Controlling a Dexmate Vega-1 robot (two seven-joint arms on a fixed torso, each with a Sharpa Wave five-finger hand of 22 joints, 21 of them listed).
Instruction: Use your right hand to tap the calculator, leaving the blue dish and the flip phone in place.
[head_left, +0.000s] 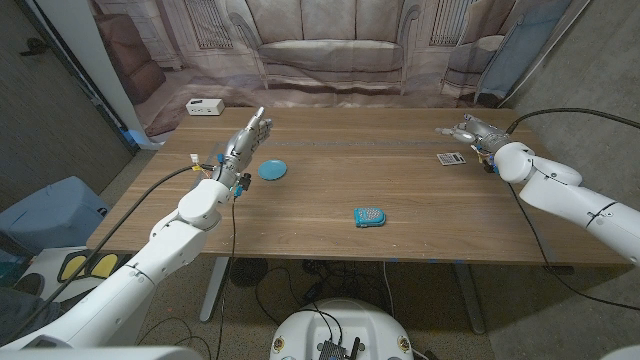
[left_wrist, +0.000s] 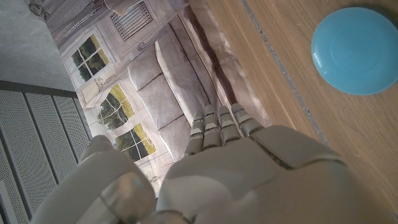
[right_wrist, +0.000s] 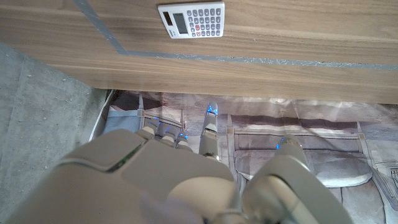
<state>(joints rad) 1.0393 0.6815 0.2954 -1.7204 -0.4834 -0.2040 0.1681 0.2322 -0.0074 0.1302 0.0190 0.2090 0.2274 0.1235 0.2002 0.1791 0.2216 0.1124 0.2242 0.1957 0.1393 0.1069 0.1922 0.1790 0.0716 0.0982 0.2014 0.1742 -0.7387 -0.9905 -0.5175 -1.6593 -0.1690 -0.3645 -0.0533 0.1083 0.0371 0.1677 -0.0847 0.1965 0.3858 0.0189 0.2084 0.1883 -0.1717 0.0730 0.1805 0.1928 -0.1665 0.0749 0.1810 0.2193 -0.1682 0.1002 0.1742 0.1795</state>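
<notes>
A small white calculator (head_left: 451, 158) lies on the wooden table at the right, also seen in the right wrist view as the calculator (right_wrist: 191, 20). My right hand (head_left: 475, 131) hovers just behind it toward the far right, fingers extended and holding nothing, apart from the calculator. The round blue dish (head_left: 272, 170) sits left of centre; the dish (left_wrist: 356, 49) also appears in the left wrist view. A teal flip phone (head_left: 369, 216) lies near the middle, toward the front. My left hand (head_left: 248, 137) is raised beside the dish with fingers stretched out, empty.
A white power strip (head_left: 204, 106) lies at the table's far left corner. A printed sofa backdrop (head_left: 320, 50) hangs behind the far edge. Thin tape lines cross the tabletop (head_left: 330, 190). Cables run along both arms.
</notes>
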